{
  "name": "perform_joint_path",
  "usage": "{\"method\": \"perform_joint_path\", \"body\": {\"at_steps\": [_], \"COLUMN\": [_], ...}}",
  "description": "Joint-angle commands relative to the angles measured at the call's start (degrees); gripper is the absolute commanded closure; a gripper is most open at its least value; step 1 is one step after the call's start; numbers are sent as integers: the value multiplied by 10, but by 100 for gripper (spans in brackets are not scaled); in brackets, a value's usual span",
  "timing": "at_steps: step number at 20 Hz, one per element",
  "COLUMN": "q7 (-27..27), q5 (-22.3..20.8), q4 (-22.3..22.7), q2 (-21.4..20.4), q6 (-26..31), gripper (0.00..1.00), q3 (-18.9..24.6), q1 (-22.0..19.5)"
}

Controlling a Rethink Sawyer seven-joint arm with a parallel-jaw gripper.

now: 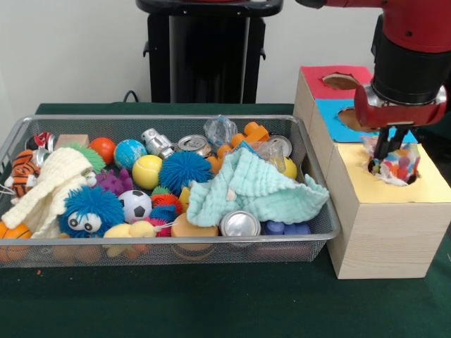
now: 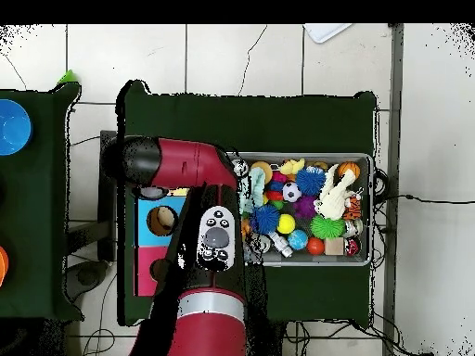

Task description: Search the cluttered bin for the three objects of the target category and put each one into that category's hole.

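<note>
My gripper (image 1: 384,151) hangs over the round hole in the yellow panel (image 1: 431,184) of the pale wood-grain box (image 1: 384,236). It is shut on the white polka-dot cloth (image 1: 399,167), which is bunched inside that hole. The mint-green waffle cloth (image 1: 250,189) lies at the right end of the wire mesh bin (image 1: 162,118). The cream knitted cloth (image 1: 48,184) lies at its left end and also shows in the overhead view (image 2: 336,197). In the overhead view my arm (image 2: 211,243) hides the gripper and the yellow box.
The bin also holds fuzzy balls (image 1: 184,169), shiny cans (image 1: 239,224), a soccer ball (image 1: 134,204), a toy tiger (image 1: 22,172) and other toys. Behind the yellow box stand the blue-panelled hole (image 1: 350,118) and the red-panelled hole (image 1: 340,81). The pedestal (image 1: 206,53) stands behind the bin.
</note>
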Motion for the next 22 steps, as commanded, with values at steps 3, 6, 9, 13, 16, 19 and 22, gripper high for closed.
{"method": "perform_joint_path", "body": {"at_steps": [3,6,9,13,16,19,22], "q7": [56,61,68,79,82,91,95], "q5": [12,10,7,-7,-28,-42,-49], "q4": [86,81,71,48,25,9,-1], "q2": [-12,-11,-2,20,43,61,78], "q6": [-83,-79,-79,-67,-44,-19,-4], "gripper": [100,100,100,100,100,100,100], "q3": [75,77,77,62,38,14,-6], "q1": [-35,-36,-34,-24,-11,0,10]}}
